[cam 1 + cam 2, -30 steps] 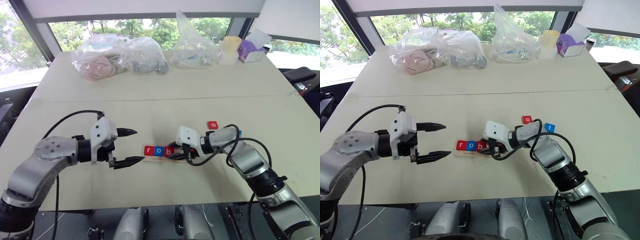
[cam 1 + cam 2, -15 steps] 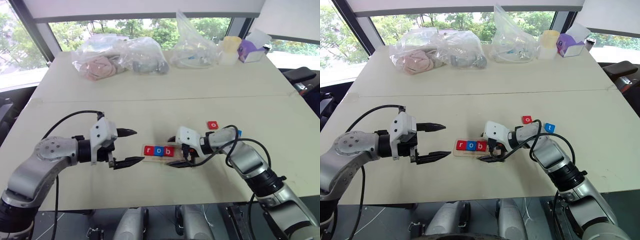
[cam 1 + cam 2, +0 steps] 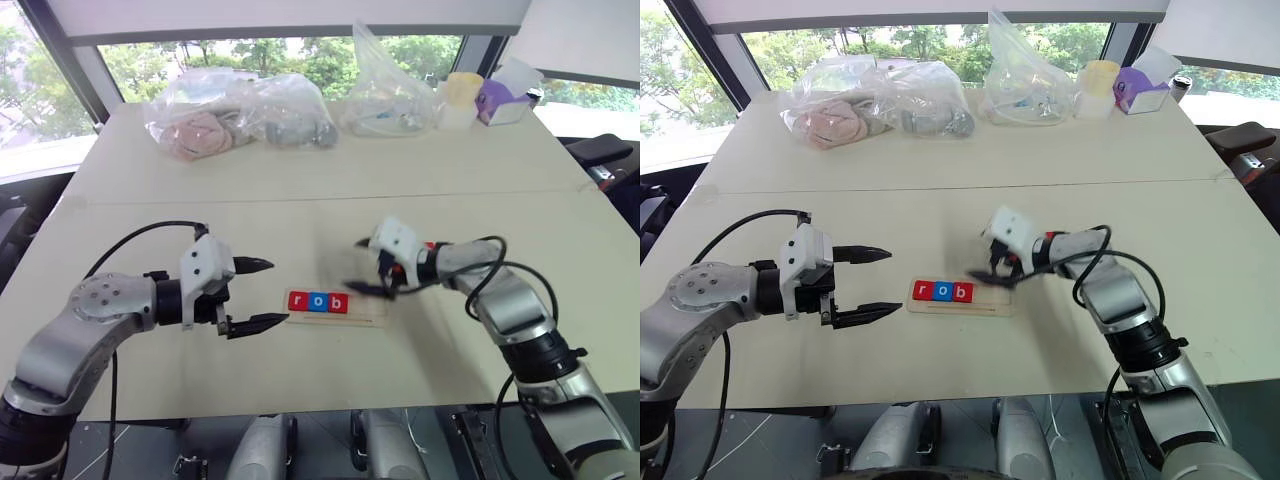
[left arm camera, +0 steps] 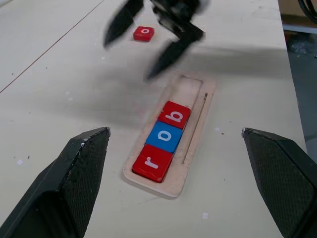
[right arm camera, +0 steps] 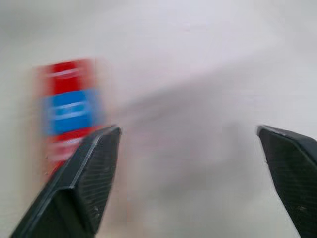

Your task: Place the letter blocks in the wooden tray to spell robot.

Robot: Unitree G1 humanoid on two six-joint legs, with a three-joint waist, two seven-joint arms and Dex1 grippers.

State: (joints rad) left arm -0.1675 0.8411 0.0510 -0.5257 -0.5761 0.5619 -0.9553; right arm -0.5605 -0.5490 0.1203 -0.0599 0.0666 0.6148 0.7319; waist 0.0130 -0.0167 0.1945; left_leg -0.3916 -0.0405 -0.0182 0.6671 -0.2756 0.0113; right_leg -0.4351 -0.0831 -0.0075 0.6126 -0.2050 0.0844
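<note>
1 right hand [image 3: 992,258], newly open, raised

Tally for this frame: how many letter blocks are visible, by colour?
Red: 3 (red r and red b in the wooden tray, red o on the table)
Blue: 1 (blue o in the tray)
Total: 4

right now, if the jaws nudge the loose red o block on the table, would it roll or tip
Probably neither: the red o block is a flat square tile lying face-up, so it should slide. It looks stiff and light. On the smooth table it may skid away from the jaws.
</note>
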